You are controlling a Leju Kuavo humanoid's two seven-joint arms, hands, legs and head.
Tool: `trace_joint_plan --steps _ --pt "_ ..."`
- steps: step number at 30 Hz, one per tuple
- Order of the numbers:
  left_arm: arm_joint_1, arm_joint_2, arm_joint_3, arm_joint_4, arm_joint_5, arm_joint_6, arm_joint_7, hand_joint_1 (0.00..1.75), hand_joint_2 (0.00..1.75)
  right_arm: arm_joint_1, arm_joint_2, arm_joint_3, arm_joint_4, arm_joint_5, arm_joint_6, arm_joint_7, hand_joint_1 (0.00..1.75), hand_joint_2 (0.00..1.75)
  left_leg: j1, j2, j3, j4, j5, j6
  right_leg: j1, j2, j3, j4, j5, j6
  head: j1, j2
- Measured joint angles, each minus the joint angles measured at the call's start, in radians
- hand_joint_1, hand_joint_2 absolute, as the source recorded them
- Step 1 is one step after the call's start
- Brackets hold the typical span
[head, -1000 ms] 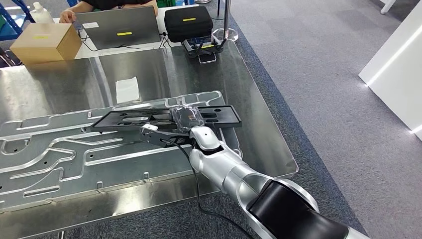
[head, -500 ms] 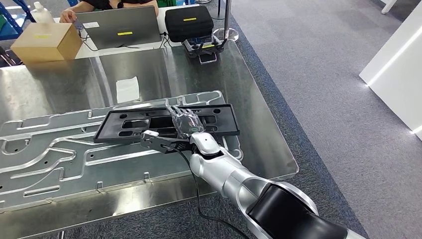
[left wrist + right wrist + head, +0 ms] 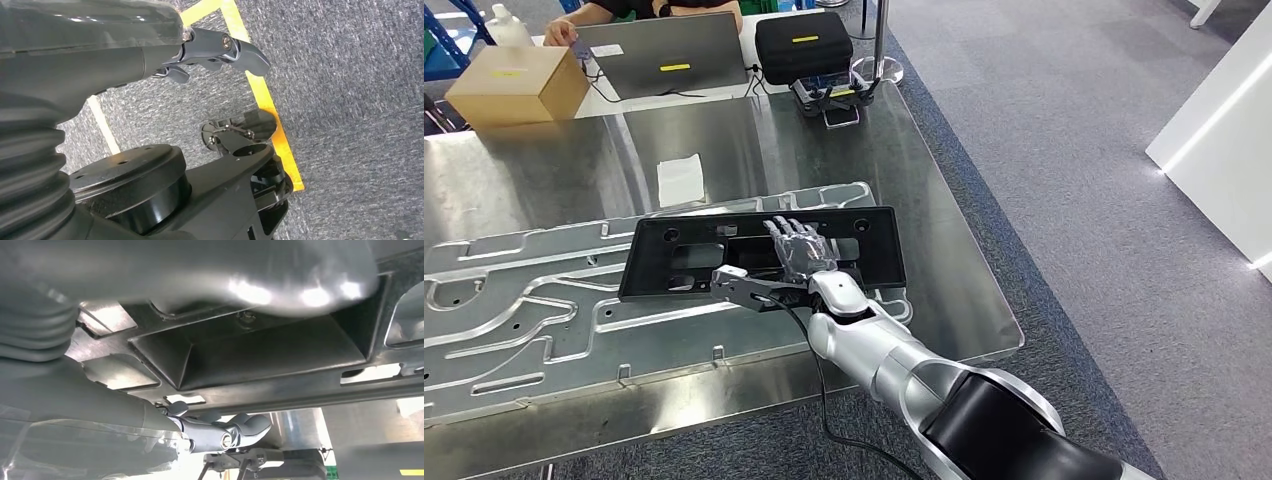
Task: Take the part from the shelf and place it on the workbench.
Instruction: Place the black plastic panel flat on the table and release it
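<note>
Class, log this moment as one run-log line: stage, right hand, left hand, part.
stage: placing | right hand: rests open on black part | left hand: hangs over floor | part: flat on metal panel on workbench

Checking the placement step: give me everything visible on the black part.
The black part is a flat, long rectangular plate, plastic-looking, with several rectangular cut-outs and small holes. It lies level on the grooved metal panel atop the workbench. The right hand rests on its right half, fingers laid over the top; it is open, not gripping.
</note>
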Motion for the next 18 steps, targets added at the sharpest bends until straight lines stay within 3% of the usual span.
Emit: trace_joint_plan --steps 3,7,18 --pt "0.0 0.0 0.0 0.0 -0.001 -0.002 -0.003 0.0 1.75 0.002 -0.004 0.0 0.001 -0.007 -0.002 -0.001 0.0 0.0 0.0 0.0 0.0 0.0 0.0 0.0 0.0 0.0 0.0 0.0 0.0 0.0 0.0 0.0" --pt "0.0 0.0 0.0 0.0 0.006 -0.011 -0.015 0.0 0.0 0.005 -0.011 0.0 0.0 -0.028 -0.015 -0.016 0.0 0.0 0.0 0.0 0.0 0.0 0.0 0.0 0.0 0.0 0.0 0.0 0.0 0.0 0.0 0.0" --pt "-0.001 0.0 0.019 0.0 0.024 -0.041 -0.04 0.0 0.0 0.026 -0.03 -0.002 -0.03 -0.11 -0.06 -0.076 0.0 0.0 -0.007 0.0 -0.001 0.003 -0.002 0.002 -0.004 0.0 0.0 -0.003 0.002 0.004 0.0 0.0"
